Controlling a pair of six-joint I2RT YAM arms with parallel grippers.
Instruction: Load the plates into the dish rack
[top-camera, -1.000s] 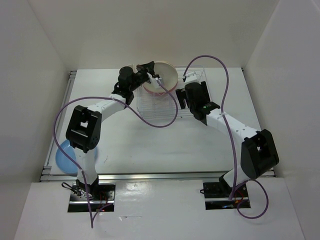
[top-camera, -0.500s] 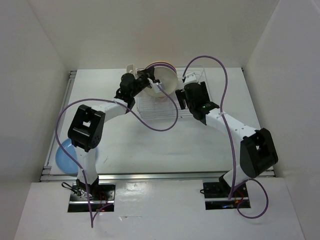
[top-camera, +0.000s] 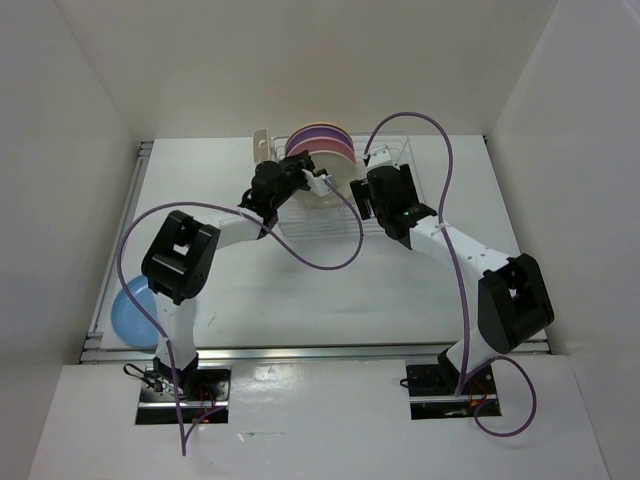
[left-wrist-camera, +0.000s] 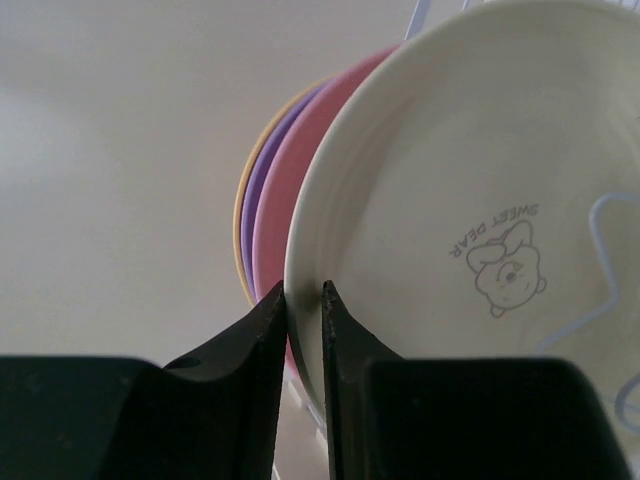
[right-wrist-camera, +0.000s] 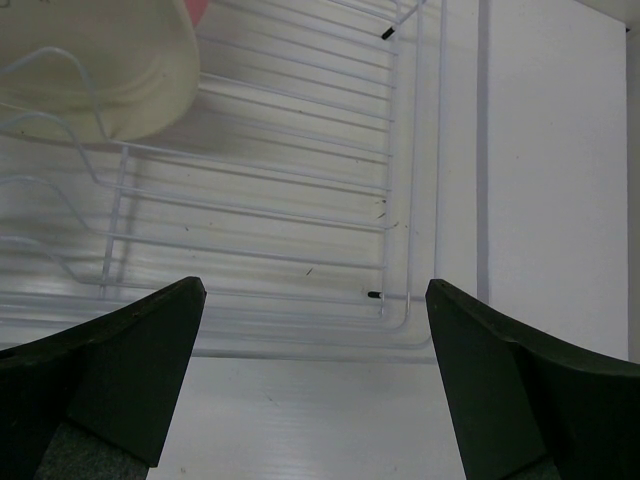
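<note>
Overhead view of two robot arms reaching across a white table (top-camera: 300, 290) to a silvery-white thin-wire dish rack (top-camera: 322, 216) at its far side; four round shallow plastic plates stand on edge, packed face to face, at the far end of the rack; in the left wrist view they read from left to right as an orange plate (left-wrist-camera: 240, 215), a lavender purple plate (left-wrist-camera: 260, 185), a pink plate (left-wrist-camera: 300, 170) and a cream plate (left-wrist-camera: 470, 150) printed with a small cartoon bear; the left gripper (left-wrist-camera: 303, 290) meets the cream plate from below, its two black fingers (left-wrist-camera: 262, 330) set narrowly apart with one on each side of the rim; whether they pinch the rim or merely bracket it cannot be told; a small white cup (top-camera: 262, 143) sits at the rack's far left corner; the right gripper (right-wrist-camera: 315, 290) hangs over the near right corner of the rack with its claw spread wide and nothing in it; a fifth, sky blue plate (top-camera: 125, 315) lies flat on the table near the left edge, well apart from the rack and partly hidden behind the left arm.
</note>
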